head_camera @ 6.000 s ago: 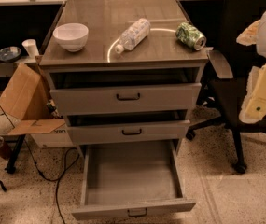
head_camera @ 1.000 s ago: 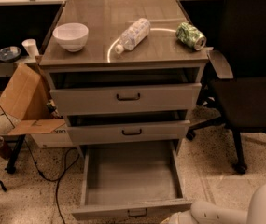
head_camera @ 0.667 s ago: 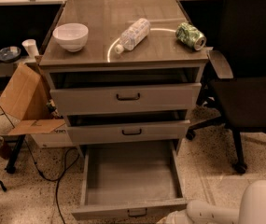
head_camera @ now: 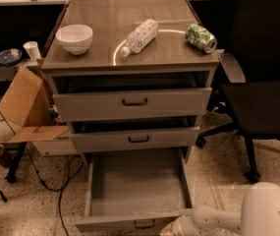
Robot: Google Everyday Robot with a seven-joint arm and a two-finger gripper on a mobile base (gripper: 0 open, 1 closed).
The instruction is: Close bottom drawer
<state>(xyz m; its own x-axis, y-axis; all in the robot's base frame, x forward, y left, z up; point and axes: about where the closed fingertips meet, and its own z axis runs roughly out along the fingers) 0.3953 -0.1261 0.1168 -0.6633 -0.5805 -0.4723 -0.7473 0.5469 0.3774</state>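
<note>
Green print on the crushed can [head_camera: 201, 37], lying on its side at the right of the cabinet top [head_camera: 125, 11], too blurred to read. Same for the label on the clear water bottle [head_camera: 140, 35], lying mid-top with its white cap toward the front left. A dark line of lettering on the cardboard box [head_camera: 24, 102] left of the cabinet, illegible as well. White bowl [head_camera: 74, 38] upright at the top's left side, well apart from the bottle. Below, the top drawer [head_camera: 132, 102] and the middle drawer [head_camera: 134, 139], each slightly out with a dark gap above its front and a small dark bar handle at centre. Lowest of the three, the bottom drawer [head_camera: 137, 186], pulled far out toward the camera: a wide shallow grey tray, bare floor in view, front panel low in the frame with its handle [head_camera: 144, 224] at the middle. Just right of that handle, by the front panel's right end and against the lower edge of the view, the gripper [head_camera: 171, 229], on the end of a white arm [head_camera: 213, 220] reaching in from the lower right corner. Near the drawer front or touching it: cannot tell. Spread or pressed together: cannot tell either. Black office chair [head_camera: 267, 97] right of the cabinet, its armrest close to the cabinet's top corner.
</note>
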